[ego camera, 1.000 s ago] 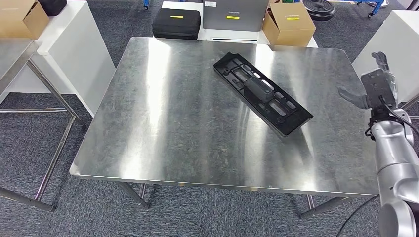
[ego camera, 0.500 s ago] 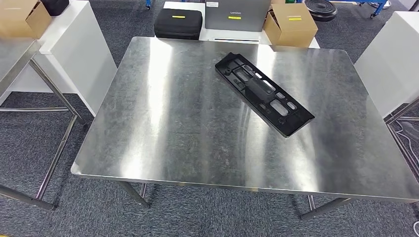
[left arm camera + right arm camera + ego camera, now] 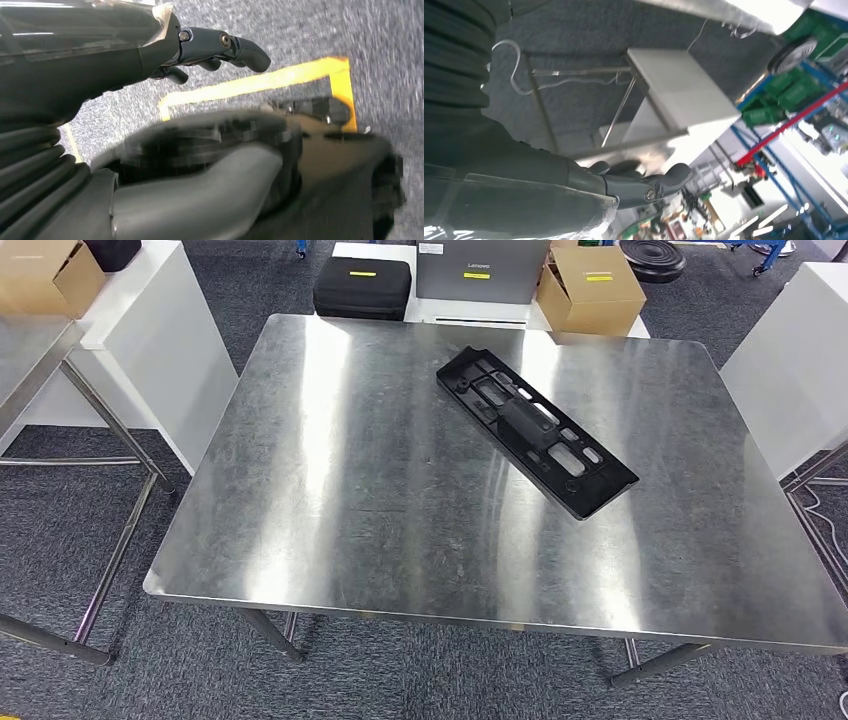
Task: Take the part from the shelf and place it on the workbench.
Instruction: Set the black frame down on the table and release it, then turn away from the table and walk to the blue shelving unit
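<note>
The part [image 3: 536, 430], a long black plastic panel with cut-outs and a raised block in its middle, lies flat and slantwise on the steel workbench [image 3: 350, 500], towards its far right. Nothing touches it. In the left wrist view my left hand [image 3: 115, 60] hangs above grey carpet marked with yellow tape, its dark fingers [image 3: 230, 47] stretched out and apart from the thumb, holding nothing. In the right wrist view my right hand [image 3: 549, 180] is away from the part with its fingers [image 3: 664, 181] loosely extended and nothing in them.
Behind the workbench stand a black case [image 3: 361, 287], a grey box [image 3: 480, 268] and a cardboard box [image 3: 590, 290]. White cabinets flank it at the left [image 3: 150, 340] and right [image 3: 790, 350]. A second steel table [image 3: 30, 350] is at the far left.
One second ago my right hand was raised, open, beside the workbench's right edge; it has since moved sideways out of the head view. The part has not moved; the camera shifted slightly.
</note>
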### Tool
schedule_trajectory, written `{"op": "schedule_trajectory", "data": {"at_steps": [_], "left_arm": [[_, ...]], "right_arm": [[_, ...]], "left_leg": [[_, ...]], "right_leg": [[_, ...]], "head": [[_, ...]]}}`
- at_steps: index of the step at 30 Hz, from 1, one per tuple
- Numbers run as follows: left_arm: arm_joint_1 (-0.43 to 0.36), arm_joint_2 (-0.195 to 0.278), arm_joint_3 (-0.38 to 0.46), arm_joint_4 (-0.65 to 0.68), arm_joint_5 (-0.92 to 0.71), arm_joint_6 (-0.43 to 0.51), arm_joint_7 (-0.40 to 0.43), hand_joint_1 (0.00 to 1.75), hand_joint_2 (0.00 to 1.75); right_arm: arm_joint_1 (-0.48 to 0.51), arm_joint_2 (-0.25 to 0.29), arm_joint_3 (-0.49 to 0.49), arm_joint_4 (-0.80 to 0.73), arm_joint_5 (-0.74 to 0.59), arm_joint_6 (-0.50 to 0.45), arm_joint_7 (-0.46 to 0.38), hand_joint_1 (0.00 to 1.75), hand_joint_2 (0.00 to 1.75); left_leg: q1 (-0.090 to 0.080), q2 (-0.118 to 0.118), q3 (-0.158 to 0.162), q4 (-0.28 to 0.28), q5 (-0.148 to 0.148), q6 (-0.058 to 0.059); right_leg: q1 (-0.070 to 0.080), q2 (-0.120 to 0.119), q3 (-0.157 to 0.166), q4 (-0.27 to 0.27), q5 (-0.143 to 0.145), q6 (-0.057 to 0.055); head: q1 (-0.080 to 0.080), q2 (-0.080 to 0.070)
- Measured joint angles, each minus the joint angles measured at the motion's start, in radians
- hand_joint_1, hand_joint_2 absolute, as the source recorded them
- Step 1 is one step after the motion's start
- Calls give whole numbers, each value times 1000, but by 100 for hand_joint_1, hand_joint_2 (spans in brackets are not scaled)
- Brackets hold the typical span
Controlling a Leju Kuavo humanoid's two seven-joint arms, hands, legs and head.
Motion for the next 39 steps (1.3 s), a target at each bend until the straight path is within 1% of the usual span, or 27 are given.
{"op": "schedule_trajectory", "data": {"at_steps": [2, 4, 5, 6, 7, 9, 10, 12, 13, 15, 17, 19, 21, 23, 27, 30, 32, 35, 39], "left_arm": [[0, -3, -8, -3, -1, -8, -2, 0, 175], [-1, -7, -13, -6, 7, -14, -27, 0, 175], [-4, -10, -14, -8, 14, -15, -45, 0, 175], [-10, -14, -14, -11, 18, -11, -57, 0, 175], [-19, -18, -14, -14, 17, 0, -50, 0, 175], [-33, -26, -17, -18, -1, 37, -9, 0, 175], [-34, -30, -19, -19, -9, 59, 8, 0, 175], [-29, -35, -22, -20, -11, 92, 17, 0, 175], [-26, -37, -22, -20, -9, 104, 17, 0, 175], [-24, -40, -22, -20, -3, 120, 16, 0, 175], [-24, -42, -23, -20, 2, 142, 23, 0, 175], [-25, -47, -23, -20, 4, 184, 37, 0, 175], [-26, -50, -23, -21, 4, 223, 46, 0, 175], [-26, -50, -23, -22, 2, 234, 49, 0, 175], [-26, -50, -24, -22, -12, 221, 60, 0, 175], [-27, -50, -25, -22, -21, 166, 53, 0, 175], [-27, -50, -25, -21, -24, 141, 52, 0, 175], [-28, -50, -28, -20, -32, 168, 64, 0, 175], [-30, -51, -37, -22, -49, 205, 86, 0, 175]], "right_arm": [[18, 40, -121, -92, 30, 93, 5, 0, 175], [21, 85, -228, -177, 68, 176, -5, 0, 175], [15, 103, -265, -206, 91, 196, -14, 0, 175], [5, 116, -287, -222, 116, 190, -21, 0, 175], [-3, 125, -292, -228, 135, 158, -22, 0, 175], [-1, 142, -291, -241, 133, 97, -13, 0, 175], [8, 160, -304, -261, 115, 106, -12, 0, 175], [19, 205, -355, -314, 92, 189, -28, 0, 175], [17, 228, -382, -336, 98, 231, -44, 0, 175], [8, 260, -411, -363, 128, 271, -70, 0, 175], [-4, 280, -416, -375, 153, 273, -82, 0, 175], [-12, 300, -413, -378, 166, 263, -91, 0, 175], [-11, 336, -409, -380, 173, 247, -110, 0, 175], [-3, 397, -409, -392, 191, 237, -144, 0, 175], [8, 565, -446, -433, 263, 258, -237, 0, 175], [5, 690, -493, -452, 328, 264, -286, 0, 175], [3, 760, -516, -458, 359, 252, -297, 0, 175], [-6, 840, -548, -457, 396, 234, -300, 0, 175], [-28, 923, -591, -438, 434, 198, -301, 0, 175]], "left_leg": [[0, 1, 2, 0, -2, -1], [0, 2, 3, -1, -4, -3], [0, 4, 3, -1, -5, -3], [0, 6, 3, -1, -4, -2], [0, 9, 4, -1, -4, -2], [0, 15, 9, 0, -5, -1], [0, 16, 11, 0, -7, -1], [0, 16, 12, 0, -8, 0], [0, 16, 11, 0, -8, 0], [0, 18, 11, 0, -8, 0], [0, 20, 12, 0, -8, 0], [0, 20, 13, 0, -9, 0], [1, 20, 14, 0, -9, 0], [1, 20, 14, 0, -10, 0], [2, 21, 15, -1, -10, -1], [3, 21, 15, -1, -11, -2], [3, 21, 15, -1, -11, -2], [3, 21, 15, -1, -11, -2], [3, 21, 16, -1, -11, -2]], "right_leg": [[0, 0, -4, 0, -3, -1], [0, 1, -5, 0, -5, -1], [0, 3, -2, 0, -4, -1], [0, 5, -1, 0, -3, -1], [0, 8, -1, 0, -2, -2], [0, 12, -2, 0, -2, -2], [0, 13, -3, -1, -3, -2], [0, 13, 2, -1, -4, -1], [0, 13, 5, 0, -4, 0], [0, 15, 8, 0, -4, 0], [0, 18, 7, 0, -4, 0], [0, 19, 3, 0, -4, 0], [0, 19, 0, 0, -5, -1], [1, 19, 0, 0, -5, -1], [1, 19, 0, 0, -6, -1], [2, 19, 1, 0, -7, -3], [2, 19, 1, 0, -7, -3], [2, 19, 1, 0, -7, -3], [1, 19, 2, 0, -7, -3]], "head": [[0, 0], [0, 0], [0, 0], [0, 0], [0, 0], [1, 0], [1, 0], [2, 0], [2, 0], [1, 0], [1, 0], [2, 0], [2, 0], [2, 0], [1, 0], [1, 0], [1, 0], [2, 0], [2, 0]]}}
